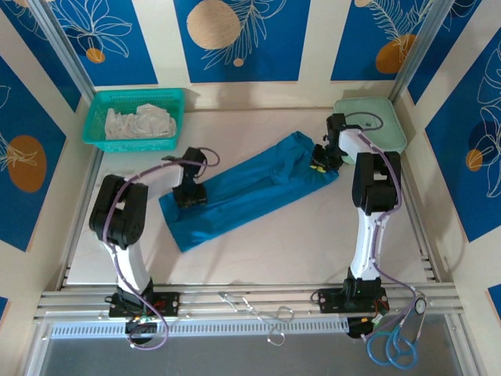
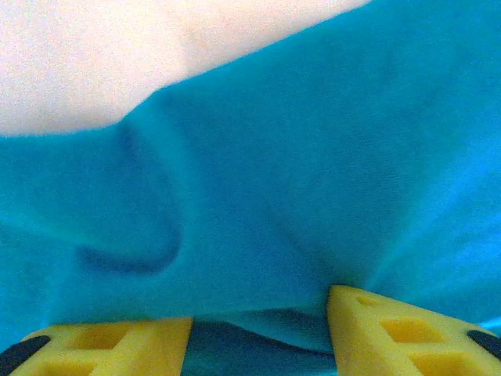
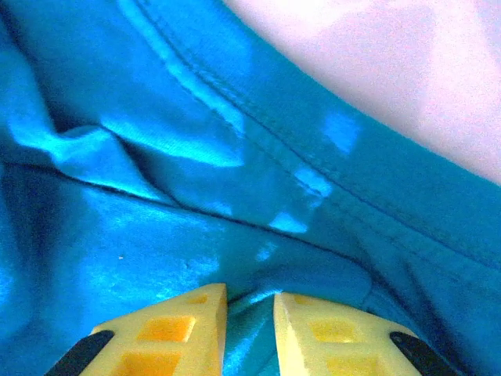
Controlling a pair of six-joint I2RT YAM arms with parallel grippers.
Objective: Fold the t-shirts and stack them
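Note:
One teal-blue t-shirt [image 1: 243, 192] lies folded into a long strip, running diagonally from front left to back right on the white table [image 1: 313, 243]. My left gripper [image 1: 190, 196] is down on the strip's left part. In the left wrist view its yellow fingers [image 2: 376, 329] stand well apart, left gripper [image 2: 260, 317], with loose cloth [image 2: 297, 157] lying across the gap. My right gripper [image 1: 318, 163] is at the strip's back right end, near a stitched hem. Up close its jaws, right gripper [image 3: 250, 305], are nearly together on a pinch of the shirt [image 3: 156, 235].
A green basket [image 1: 94, 129] holding white cloths stands at the back left. A pale green tray [image 1: 387, 117] sits at the back right, just behind the right arm. Metal tools [image 1: 262, 312] and blue-handled scissors [image 1: 391, 345] lie on the front rail.

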